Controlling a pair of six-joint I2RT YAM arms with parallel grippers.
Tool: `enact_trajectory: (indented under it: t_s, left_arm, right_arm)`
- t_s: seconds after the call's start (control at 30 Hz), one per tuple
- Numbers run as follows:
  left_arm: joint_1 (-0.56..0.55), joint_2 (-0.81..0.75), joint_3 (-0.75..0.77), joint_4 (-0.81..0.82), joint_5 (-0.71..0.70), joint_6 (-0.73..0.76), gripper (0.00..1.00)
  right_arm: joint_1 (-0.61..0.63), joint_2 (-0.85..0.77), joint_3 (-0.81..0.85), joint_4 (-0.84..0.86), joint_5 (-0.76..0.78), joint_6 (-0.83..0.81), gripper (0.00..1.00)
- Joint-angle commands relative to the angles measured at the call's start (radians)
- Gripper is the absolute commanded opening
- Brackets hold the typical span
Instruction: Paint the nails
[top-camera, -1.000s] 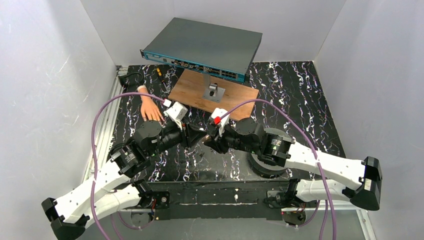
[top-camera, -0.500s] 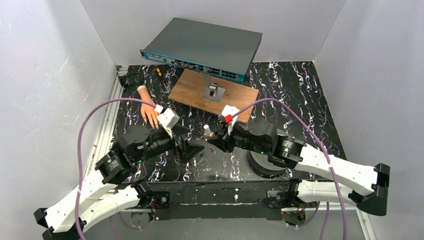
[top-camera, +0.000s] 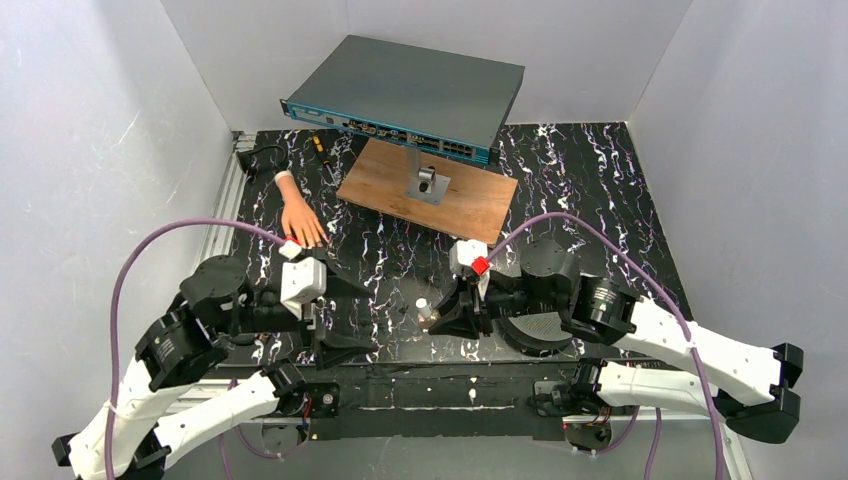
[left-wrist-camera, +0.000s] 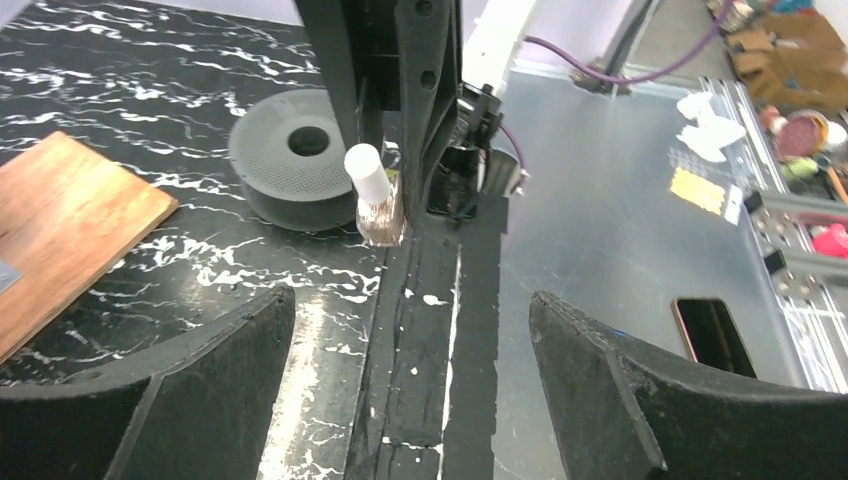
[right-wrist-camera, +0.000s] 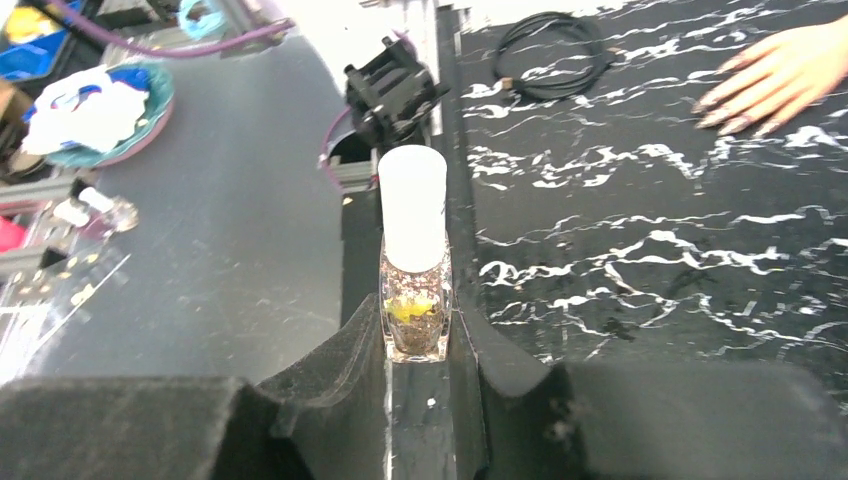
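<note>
The peach mannequin hand lies palm down at the left of the black marbled mat, fingers toward me; it also appears in the right wrist view, where its nails are small and blurred. My right gripper is shut on a small glass bottle with a white cap, standing upright near the mat's front edge. My left gripper is open and holds nothing, well left of the bottle; its fingers point at the bottle.
A network switch stands on a metal post on a wooden board at the back. A black perforated disc lies under the right arm. A coiled cable and screwdrivers lie at the back left.
My left gripper opened, let go of the bottle and pulled back left toward the near edge. My right gripper carried the capped bottle nearer the front edge.
</note>
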Motion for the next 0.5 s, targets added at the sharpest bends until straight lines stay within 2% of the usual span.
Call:
enact_trajectory:
  t_s: [0.0, 0.27, 0.47]
  left_arm:
    - [-0.004, 0.093, 0.041, -0.039, 0.153, 0.076, 0.81]
    - [-0.004, 0.199, 0.045, -0.005, 0.223, 0.082, 0.61]
    - [-0.004, 0.224, 0.021, 0.014, 0.254, 0.072, 0.51]
  right_arm:
    - [0.014, 0.031, 0.054, 0.0, -0.143, -0.006, 0.01]
    - [0.04, 0.086, 0.089, -0.012, -0.144, -0.023, 0.01]
    - [0.047, 0.108, 0.102, -0.014, -0.139, -0.03, 0.01]
